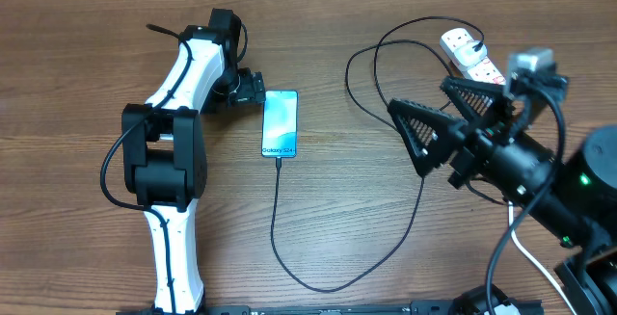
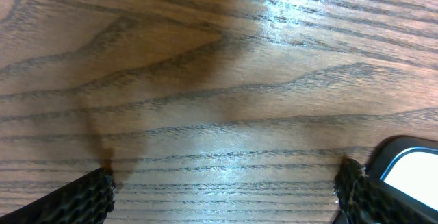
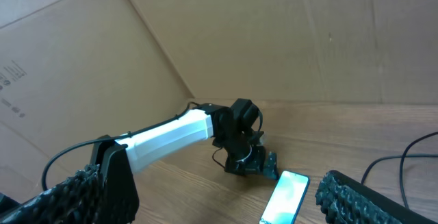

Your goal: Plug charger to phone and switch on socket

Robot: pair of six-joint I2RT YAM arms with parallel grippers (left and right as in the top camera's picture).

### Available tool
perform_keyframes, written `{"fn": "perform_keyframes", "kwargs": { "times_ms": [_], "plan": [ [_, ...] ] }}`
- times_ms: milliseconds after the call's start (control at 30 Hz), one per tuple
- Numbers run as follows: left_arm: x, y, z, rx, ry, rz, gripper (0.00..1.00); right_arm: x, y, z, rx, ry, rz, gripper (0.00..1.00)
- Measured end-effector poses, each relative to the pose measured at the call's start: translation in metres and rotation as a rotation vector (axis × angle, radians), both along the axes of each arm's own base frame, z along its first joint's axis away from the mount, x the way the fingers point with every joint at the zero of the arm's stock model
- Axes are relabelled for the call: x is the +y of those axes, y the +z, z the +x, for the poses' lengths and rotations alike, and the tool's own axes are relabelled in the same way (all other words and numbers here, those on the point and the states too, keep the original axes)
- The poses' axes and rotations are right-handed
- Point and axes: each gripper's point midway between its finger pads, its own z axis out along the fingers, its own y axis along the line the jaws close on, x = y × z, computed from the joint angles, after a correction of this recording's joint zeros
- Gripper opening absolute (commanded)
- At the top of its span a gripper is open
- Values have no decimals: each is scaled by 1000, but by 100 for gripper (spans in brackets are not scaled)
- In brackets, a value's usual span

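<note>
The phone [image 1: 280, 123] lies flat on the wooden table with its light blue screen up. The black charger cable [image 1: 318, 284] runs from the phone's near end, where its tip [image 1: 279, 160] touches the edge, loops right and goes up to the white socket strip [image 1: 472, 53]. My left gripper [image 1: 253, 89] is open and empty, low over the table by the phone's far left corner [image 2: 410, 169]; its fingers [image 2: 226, 193] straddle bare wood. My right gripper [image 1: 439, 122] is open and empty, raised, left of the socket. The right wrist view shows the phone [image 3: 284, 198] between its fingers [image 3: 222, 200].
The right arm hides part of the socket strip and its white cord [image 1: 535, 257]. The left arm [image 3: 171, 135] stretches along the table's left side. Cardboard walls [image 3: 274, 39] stand behind the table. The cable's loops [image 1: 386, 55] lie left of the socket.
</note>
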Motion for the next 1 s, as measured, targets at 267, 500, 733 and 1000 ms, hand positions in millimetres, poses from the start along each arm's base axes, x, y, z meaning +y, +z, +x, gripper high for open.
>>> {"fn": "perform_keyframes", "kwargs": {
  "times_ms": [267,500,733,1000],
  "plan": [
    [0,0,0,0,0,0,100,-4,-5,-9,8,-1,-3,100],
    [0,0,0,0,0,0,100,-23,-13,-39,-39,-38,10,100],
    [0,0,0,-1,0,0,100,-37,-64,-49,7,-89,-20,100],
    [0,0,1,-3,0,-1,100,-41,-140,-52,81,-106,-58,100]
  ]
}}
